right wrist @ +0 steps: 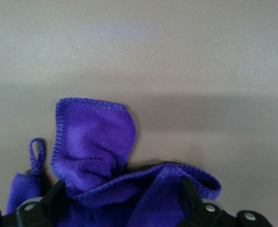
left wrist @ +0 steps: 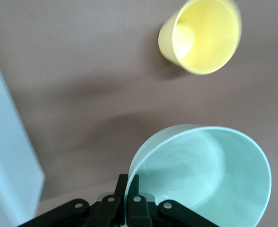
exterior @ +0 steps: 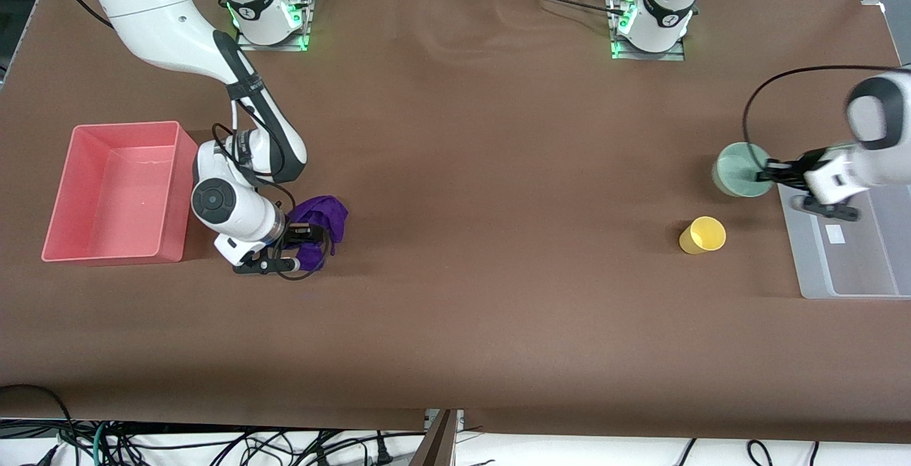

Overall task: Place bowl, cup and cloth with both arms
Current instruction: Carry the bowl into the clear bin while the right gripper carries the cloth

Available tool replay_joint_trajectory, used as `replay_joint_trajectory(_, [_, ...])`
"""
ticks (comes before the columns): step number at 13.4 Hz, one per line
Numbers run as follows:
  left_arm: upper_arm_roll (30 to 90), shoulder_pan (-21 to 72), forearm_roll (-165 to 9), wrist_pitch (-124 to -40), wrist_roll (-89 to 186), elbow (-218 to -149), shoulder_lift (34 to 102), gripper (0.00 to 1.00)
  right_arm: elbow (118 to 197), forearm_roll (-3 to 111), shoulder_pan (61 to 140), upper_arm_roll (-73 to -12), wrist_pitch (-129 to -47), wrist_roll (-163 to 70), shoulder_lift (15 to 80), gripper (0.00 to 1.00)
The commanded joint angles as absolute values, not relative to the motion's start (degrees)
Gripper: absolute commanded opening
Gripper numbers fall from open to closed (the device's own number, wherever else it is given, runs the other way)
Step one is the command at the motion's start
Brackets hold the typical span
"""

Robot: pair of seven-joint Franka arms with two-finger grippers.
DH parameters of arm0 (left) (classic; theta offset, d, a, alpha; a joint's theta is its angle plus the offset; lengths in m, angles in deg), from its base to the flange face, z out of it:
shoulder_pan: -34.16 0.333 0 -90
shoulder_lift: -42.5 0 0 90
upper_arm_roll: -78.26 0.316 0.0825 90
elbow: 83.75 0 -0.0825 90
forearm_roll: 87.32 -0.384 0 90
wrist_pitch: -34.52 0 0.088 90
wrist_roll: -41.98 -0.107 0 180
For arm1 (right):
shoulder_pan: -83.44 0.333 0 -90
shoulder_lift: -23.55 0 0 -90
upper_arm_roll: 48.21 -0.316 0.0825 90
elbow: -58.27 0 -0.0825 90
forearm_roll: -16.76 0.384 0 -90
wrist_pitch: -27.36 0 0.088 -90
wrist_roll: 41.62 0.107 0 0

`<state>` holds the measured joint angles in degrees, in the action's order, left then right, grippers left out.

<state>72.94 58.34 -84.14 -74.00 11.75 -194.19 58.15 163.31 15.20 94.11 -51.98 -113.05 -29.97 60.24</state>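
The mint-green bowl hangs tilted just above the table beside the clear bin, and it also shows in the left wrist view. My left gripper is shut on its rim, one finger inside and one outside. The yellow cup is on the table nearer the front camera than the bowl, untouched. The purple cloth lies bunched on the table near the pink bin. My right gripper is low over it, open, fingers wide apart with cloth folds between them.
A pink bin stands at the right arm's end of the table, close to the right wrist. A clear plastic bin stands at the left arm's end, under the left wrist. Brown table lies between them.
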Motion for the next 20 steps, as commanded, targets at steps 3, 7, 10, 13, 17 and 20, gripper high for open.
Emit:
replay_joint_trajectory(3, [73.25, 64.03, -93.89, -69.28, -0.17, -177.12, 64.71, 0.00, 166.73, 14.21, 93.99, -52.69, -118.45, -28.43, 59.59, 0.00])
replay_joint_trajectory(7, [73.25, 70.71, -95.75, -71.99, -11.61, -163.23, 79.29, 0.00, 159.81, 13.95, 92.50, -52.70, -108.75, -31.24, 57.04, 0.00])
replay_joint_trajectory(10, [73.16, 73.62, -95.06, -79.81, -14.62, -161.88, 84.68, 0.00, 150.05, 13.95, 91.01, -52.43, -92.40, -35.27, 55.29, 0.00])
replay_joint_trajectory(13, [73.16, 74.85, -94.88, -81.06, -14.62, -161.79, 88.11, 0.00, 142.59, 14.38, 86.71, -52.08, -76.51, -43.86, 51.51, 0.00])
replay_joint_trajectory(17, [72.64, 74.59, -95.14, -81.41, -14.71, -161.35, 87.15, 1.00, 134.91, 14.74, 84.76, -41.92, -57.58, -62.23, 48.87, 0.00])
replay_joint_trajectory(20, [68.79, 73.71, -95.14, -76.60, -14.27, -161.18, 81.81, 1.00, 135.52, 14.74, 84.67, -32.25, -55.61, -76.55, 47.98, 0.00])
